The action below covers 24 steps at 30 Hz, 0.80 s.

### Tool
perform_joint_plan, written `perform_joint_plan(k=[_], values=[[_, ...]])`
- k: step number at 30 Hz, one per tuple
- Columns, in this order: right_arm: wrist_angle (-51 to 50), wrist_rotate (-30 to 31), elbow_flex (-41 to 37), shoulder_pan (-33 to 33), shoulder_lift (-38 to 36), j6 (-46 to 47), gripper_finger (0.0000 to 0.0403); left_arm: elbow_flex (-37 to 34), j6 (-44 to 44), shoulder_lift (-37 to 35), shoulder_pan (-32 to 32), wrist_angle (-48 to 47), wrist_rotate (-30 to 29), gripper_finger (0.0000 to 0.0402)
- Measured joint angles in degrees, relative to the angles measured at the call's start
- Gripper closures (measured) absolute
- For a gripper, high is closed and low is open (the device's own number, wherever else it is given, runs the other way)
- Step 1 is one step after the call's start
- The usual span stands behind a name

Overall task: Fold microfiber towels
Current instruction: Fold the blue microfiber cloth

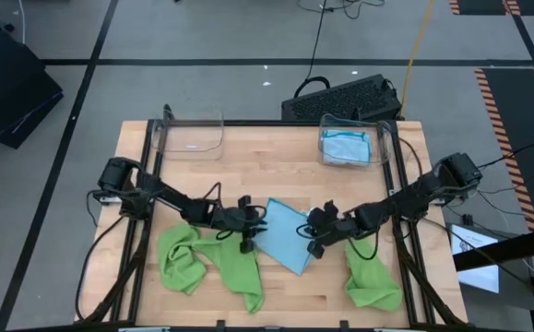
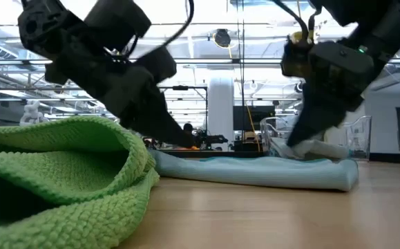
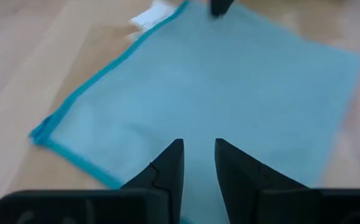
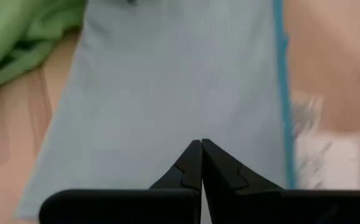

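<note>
A light blue towel (image 1: 285, 238) with teal edging lies folded flat at the table's middle, as the low view (image 2: 255, 171) also shows. My left gripper (image 1: 251, 224) stands at its left edge, slanting down. Its fingers are a narrow gap apart over the cloth (image 3: 198, 146), and I cannot tell whether they touch it. My right gripper (image 1: 315, 236) is shut at the towel's right part (image 4: 201, 144). One lime green towel (image 1: 207, 263) lies crumpled at the near left. Another green towel (image 1: 371, 281) lies at the near right. My right gripper has its shut fingertips (image 4: 195, 155) just above the blue towel's top face (image 4: 186, 112), a little in from its teal right edge (image 4: 281, 93). The fingers slant down from the table's right side. No cloth shows between them, and the towel lies flat on the table.
A clear bin (image 1: 191, 135) stands at the far left. A second clear bin (image 1: 347, 146) at the far right holds folded blue towels. The near green towel (image 2: 61, 180) bulks high in the low view. Bare wood (image 1: 267, 175) lies between the bins and the grippers.
</note>
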Motion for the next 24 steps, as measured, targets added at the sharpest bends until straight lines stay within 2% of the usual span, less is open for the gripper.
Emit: perform_joint_plan(k=[4,7,12,18,24], values=[[-0.02,2.69,0.03,-0.32,-1.06,-7.87,0.0403,0.19,0.81,2.48,2.79,1.64,-0.08,0.0309],[0.17,2.56,-0.52,0.06,-0.59,-9.28,0.0403,0.02,2.75,4.59,5.86,1.82,2.88,0.0309],[-0.03,0.30,-3.68,0.95,-0.36,-3.08,0.0403,0.24,7.13,6.03,10.30,3.12,5.57,0.0309],[2.24,-1.72,-6.11,3.33,-0.41,5.51,0.0403,0.11,14.37,6.27,14.11,6.55,5.62,0.0309],[5.35,-2.56,-7.16,4.19,-0.42,9.37,0.0403,0.05,17.67,5.86,15.92,9.27,4.81,0.0309]])
